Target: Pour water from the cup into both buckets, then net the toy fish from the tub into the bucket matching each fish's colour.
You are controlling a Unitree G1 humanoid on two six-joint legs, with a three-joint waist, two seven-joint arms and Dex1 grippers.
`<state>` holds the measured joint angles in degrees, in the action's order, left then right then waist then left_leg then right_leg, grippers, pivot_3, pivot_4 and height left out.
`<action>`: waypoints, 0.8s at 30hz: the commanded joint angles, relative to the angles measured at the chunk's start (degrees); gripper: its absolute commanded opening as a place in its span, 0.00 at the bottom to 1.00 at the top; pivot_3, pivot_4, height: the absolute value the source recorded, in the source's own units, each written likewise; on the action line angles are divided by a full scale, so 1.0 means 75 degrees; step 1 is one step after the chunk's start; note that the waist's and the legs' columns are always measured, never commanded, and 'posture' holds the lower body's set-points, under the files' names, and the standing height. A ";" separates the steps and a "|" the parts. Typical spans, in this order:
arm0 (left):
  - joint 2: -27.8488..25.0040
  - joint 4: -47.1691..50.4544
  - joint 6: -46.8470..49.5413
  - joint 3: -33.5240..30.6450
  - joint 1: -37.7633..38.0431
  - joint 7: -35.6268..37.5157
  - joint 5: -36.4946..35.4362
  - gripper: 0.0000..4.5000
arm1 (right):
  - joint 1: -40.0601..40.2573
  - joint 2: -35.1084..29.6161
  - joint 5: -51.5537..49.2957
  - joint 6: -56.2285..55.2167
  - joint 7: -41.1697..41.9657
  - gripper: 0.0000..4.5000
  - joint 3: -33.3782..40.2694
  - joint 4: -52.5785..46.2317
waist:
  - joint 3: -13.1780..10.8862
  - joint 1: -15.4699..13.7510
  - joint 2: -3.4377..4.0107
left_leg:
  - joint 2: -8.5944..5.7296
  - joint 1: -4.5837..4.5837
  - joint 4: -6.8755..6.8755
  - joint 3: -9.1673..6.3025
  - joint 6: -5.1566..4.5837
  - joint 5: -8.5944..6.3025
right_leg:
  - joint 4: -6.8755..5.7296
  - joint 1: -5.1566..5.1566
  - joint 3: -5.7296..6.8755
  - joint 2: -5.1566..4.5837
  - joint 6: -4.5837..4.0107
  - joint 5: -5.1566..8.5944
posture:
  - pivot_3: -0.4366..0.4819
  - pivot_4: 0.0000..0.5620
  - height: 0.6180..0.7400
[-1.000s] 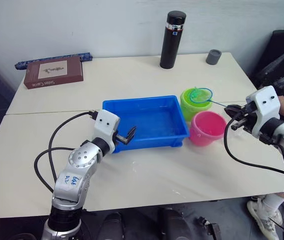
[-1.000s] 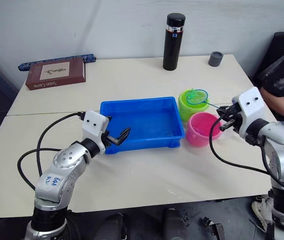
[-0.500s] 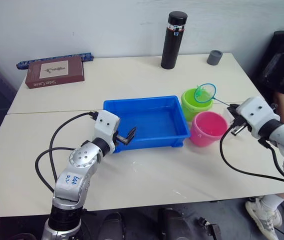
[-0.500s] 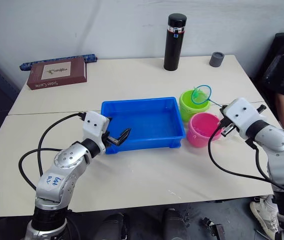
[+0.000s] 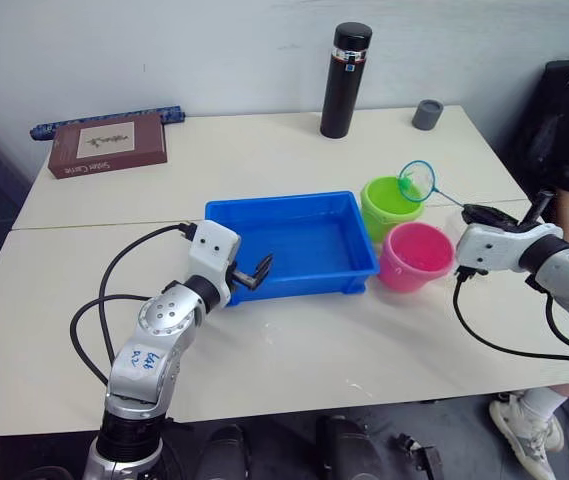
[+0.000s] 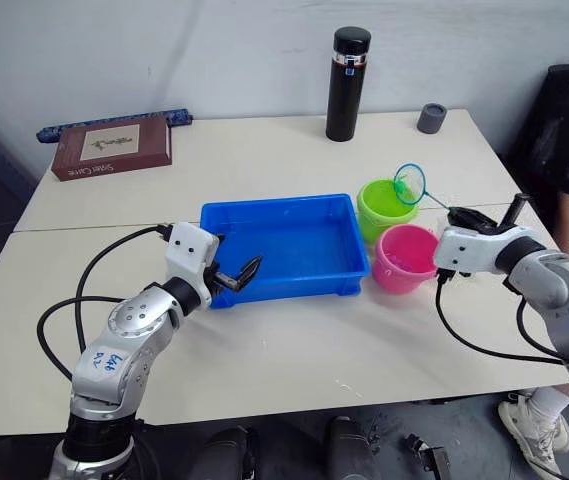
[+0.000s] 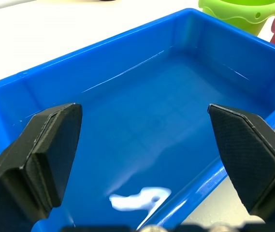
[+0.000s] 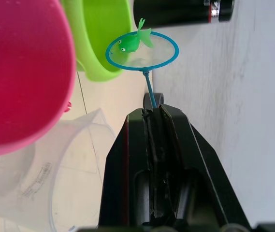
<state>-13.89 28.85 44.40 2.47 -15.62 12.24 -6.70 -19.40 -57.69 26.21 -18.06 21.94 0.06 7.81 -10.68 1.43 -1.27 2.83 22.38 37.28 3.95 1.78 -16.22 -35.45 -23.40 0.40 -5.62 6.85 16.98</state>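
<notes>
Clamped on the thin handle of the net (image 8: 142,50), the right gripper (image 8: 154,112) sits at the right edge of the head views, its fingers pressed together around the stick. In the hoop lies a green fish (image 8: 131,41), held tilted just above the far rim of the green bucket (image 5: 392,205). Touching that bucket on its near side stands the pink bucket (image 5: 416,257), and the wrist view shows the clear cup (image 8: 55,169) close beside it. At lower left, the left gripper (image 5: 251,274) hangs with fingers spread wide over the near-left rim of the blue tub (image 5: 364,262), which holds clear water mid-frame.
</notes>
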 commanded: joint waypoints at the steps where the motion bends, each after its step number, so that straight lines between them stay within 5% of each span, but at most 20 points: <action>1: -0.0012 0.0249 -0.0145 -0.0016 -0.0073 -0.0004 -0.0014 1.00 | -0.0168 -0.0290 0.0422 -0.0524 -0.0350 0.00 0.0042 0.0045 | 0.0000 -0.0001 0.0000 | 0.0000 0.0000 0.0000 0.0001 0.0001 0.0000 | 0.0000 0.0000 -0.0002 0.0000 0.0000 0.0000 | 0.48 0.27 1.00; 24: 0.0018 0.0276 -0.0141 0.0009 -0.0051 -0.0016 -0.0018 1.00 | -0.0802 -0.0636 0.1957 -0.1404 -0.1550 0.00 -0.0302 0.0816 | 0.0000 0.0015 0.0000 | 0.0000 -0.0014 0.0005 0.0009 0.0008 0.0008 | -0.0012 0.0005 -0.0010 0.0000 0.0001 -0.0001 | 0.48 0.27 1.00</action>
<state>-13.79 28.85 44.39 2.49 -15.61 12.16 -6.68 -23.95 -61.12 41.04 -28.70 11.61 -3.60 13.97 -10.68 1.55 -1.27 2.83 22.28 37.31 4.02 1.84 -16.15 -35.54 -23.36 0.32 -5.62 6.85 16.97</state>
